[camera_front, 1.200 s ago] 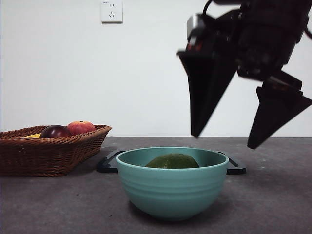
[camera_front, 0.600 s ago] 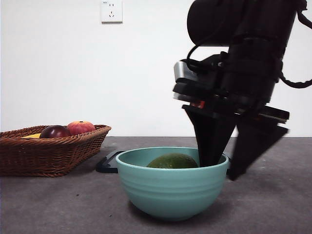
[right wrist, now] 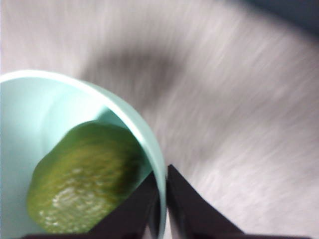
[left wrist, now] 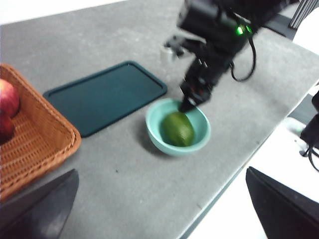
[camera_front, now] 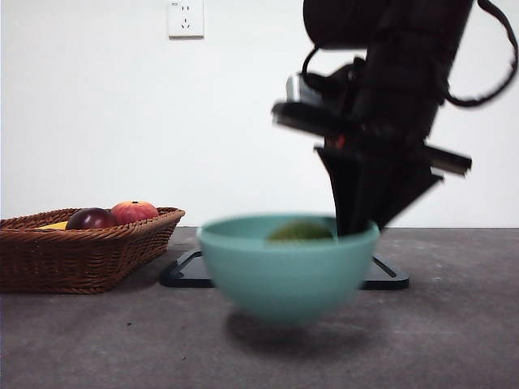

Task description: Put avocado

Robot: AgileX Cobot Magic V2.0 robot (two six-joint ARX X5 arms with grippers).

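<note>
The dark green avocado [camera_front: 300, 232] lies inside the teal bowl [camera_front: 288, 271]. My right gripper [camera_front: 357, 231] is shut on the bowl's rim, one jaw inside and one outside, and holds the bowl a little above the table, with its shadow beneath. The right wrist view shows the avocado [right wrist: 84, 179] in the bowl [right wrist: 30, 114] and the jaws pinching the rim [right wrist: 163, 199]. The left wrist view shows the bowl [left wrist: 199, 144], the avocado [left wrist: 178, 128] and the right gripper [left wrist: 188, 103] from high up. My left gripper [left wrist: 159, 214] is open and empty, high above the table.
A dark flat tray [camera_front: 186, 271] lies behind the bowl, also in the left wrist view [left wrist: 107, 94]. A wicker basket [camera_front: 81, 251] at the left holds a maroon fruit [camera_front: 91, 219] and an orange-red fruit [camera_front: 134, 211]. The table's edge runs close beside the bowl.
My right gripper came down from above, closed on the bowl's rim and raised the bowl off the table with the avocado in it. The basket and tray have not moved.
</note>
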